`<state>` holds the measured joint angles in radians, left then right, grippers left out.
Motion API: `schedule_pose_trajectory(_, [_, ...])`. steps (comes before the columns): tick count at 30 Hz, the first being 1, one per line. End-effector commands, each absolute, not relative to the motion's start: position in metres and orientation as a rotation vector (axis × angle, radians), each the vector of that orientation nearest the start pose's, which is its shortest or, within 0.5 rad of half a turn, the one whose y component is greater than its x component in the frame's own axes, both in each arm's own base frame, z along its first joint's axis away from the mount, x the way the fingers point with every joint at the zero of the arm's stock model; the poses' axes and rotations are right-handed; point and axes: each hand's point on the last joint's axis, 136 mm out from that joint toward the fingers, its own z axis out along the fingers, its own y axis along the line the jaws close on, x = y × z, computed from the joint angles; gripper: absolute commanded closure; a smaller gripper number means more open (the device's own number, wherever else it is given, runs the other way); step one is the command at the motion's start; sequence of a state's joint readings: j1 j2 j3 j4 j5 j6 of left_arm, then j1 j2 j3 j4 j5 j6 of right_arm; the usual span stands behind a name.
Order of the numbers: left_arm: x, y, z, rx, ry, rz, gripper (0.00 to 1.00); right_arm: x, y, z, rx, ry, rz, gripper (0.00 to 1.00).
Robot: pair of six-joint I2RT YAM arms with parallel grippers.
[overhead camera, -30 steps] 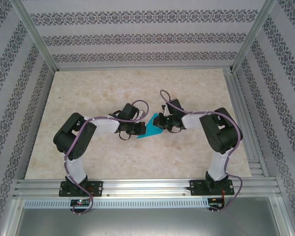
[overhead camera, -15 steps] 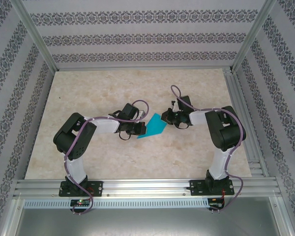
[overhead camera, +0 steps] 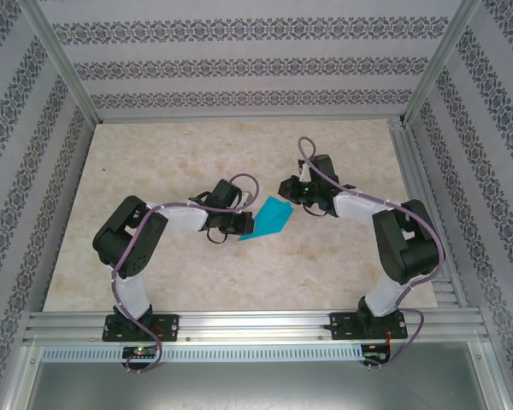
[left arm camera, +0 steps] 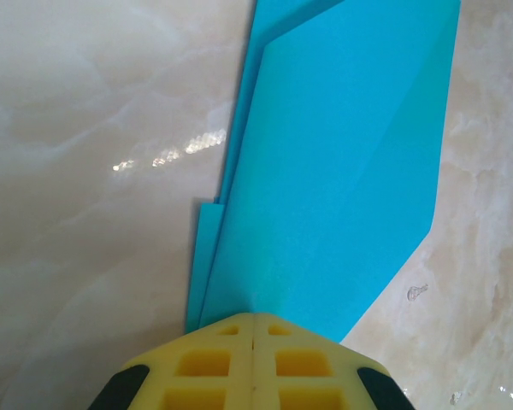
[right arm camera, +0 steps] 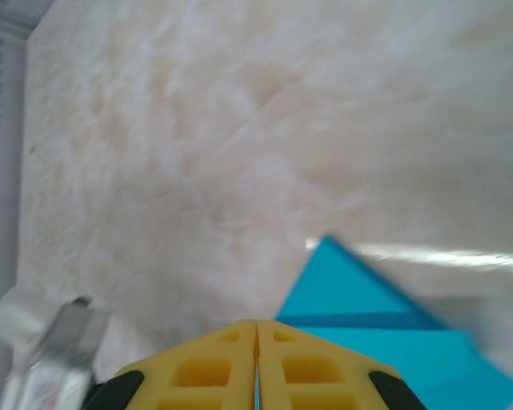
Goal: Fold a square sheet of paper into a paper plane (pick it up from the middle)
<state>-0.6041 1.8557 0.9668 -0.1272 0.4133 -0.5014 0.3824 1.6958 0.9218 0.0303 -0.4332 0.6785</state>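
Turquoise-blue folded paper sheet (overhead camera: pixel 270 220) lies flat near centre of pale marble-look bench (overhead camera: pixel 154 154), both arms at it.
Top view: sheet is an uneven multi-layer shape, sharp tip toward 8 o'clock, blunt end toward 2. Left fingers (overhead camera: pixel 243 224) at its 9 o'clock edge, fully closed; left wrist cam shows yellow tips (left arm camera: pixel 254 329) together on sheet's (left arm camera: pixel 342 171) near end, can't tell if pinching or just pressing. Right fingers (overhead camera: pixel 287 190) at sheet's 1 o'clock, also closed w/ nothing held, tips (right arm camera: pixel 256 329) just beside a corner of sheet (right arm camera: pixel 368 333).
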Motion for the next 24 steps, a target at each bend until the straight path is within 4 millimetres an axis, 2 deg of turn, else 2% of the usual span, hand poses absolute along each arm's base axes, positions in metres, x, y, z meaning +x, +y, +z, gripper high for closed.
schedule_pose_trajectory(1, [0.269, -0.257, -0.029, 0.255, 2.956, -0.706, 0.96, 0.357, 0.248, 0.07, 0.088, 2.531, 0.99, 0.91])
schedule_pose_trajectory(5, [0.269, -0.257, -0.028, 0.257, 2.954, -0.707, 0.96, 0.335, 0.279, 0.056, 0.015, 2.581, 1.048, 0.91])
schedule_pose_trajectory(8, [0.268, -0.257, -0.028, 0.257, 2.956, -0.708, 0.96, 0.327, 0.29, 0.045, -0.019, 2.615, 1.05, 0.91])
schedule_pose_trajectory(20, [0.269, -0.257, -0.025, 0.255, 2.951, -0.705, 0.97, 0.315, 0.286, 0.006, 0.074, 2.688, 1.089, 0.92])
schedule_pose_trajectory(24, [0.268, -0.256, -0.027, 0.256, 2.956, -0.7, 0.97, 0.314, 0.276, -0.002, 0.093, 2.715, 1.037, 0.92])
